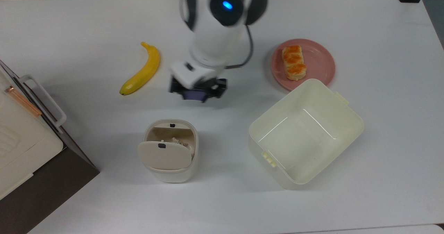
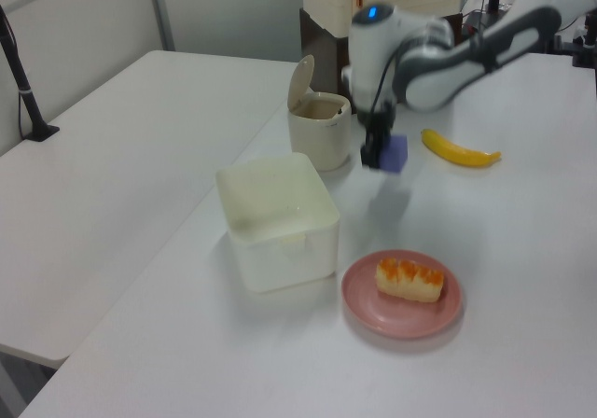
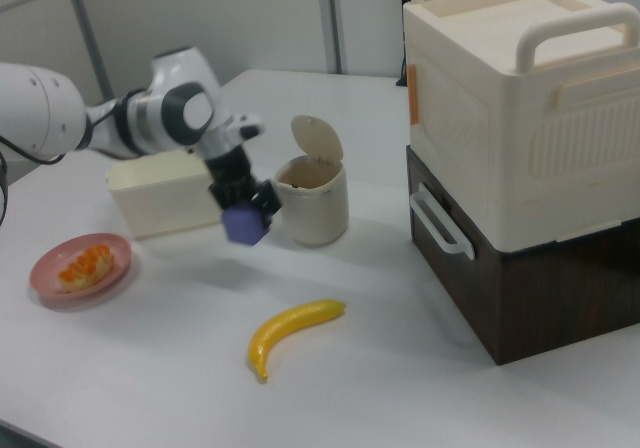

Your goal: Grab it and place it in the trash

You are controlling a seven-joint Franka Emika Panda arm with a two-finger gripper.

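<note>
While reading this carry stage, note the small matte purple-blue cube (image 1: 195,95) clamped between the jaws, gripped by opposite side faces with the underside free. Held off the white bench (image 1: 86,25), with a shadow beneath in the left view. Probably raised this way to pass over the rim of the small cream-white rounded bin (image 1: 195,134).

In the top view, find the bin at about 7 o'clock from the cube, near but apart. Note the swing flap lid (image 1: 164,155) tipped up at the 6 o'clock side, leaving the mouth open toward 12 o'clock. Approach from 12 o'clock and release over the open half.

Check the surroundings from the cube:
- yellow banana (image 1: 142,70) at 10 o'clock, off the path;
- large cream rectangular tub (image 1: 357,123) at 4 o'clock, well apart;
- pink plate (image 1: 326,58) carrying a glazed pastry (image 1: 294,63) at 2 o'clock.

Treat the bare bench between cube and bin as free travel room. Expect the raised flap to be the one edge to avoid.
</note>
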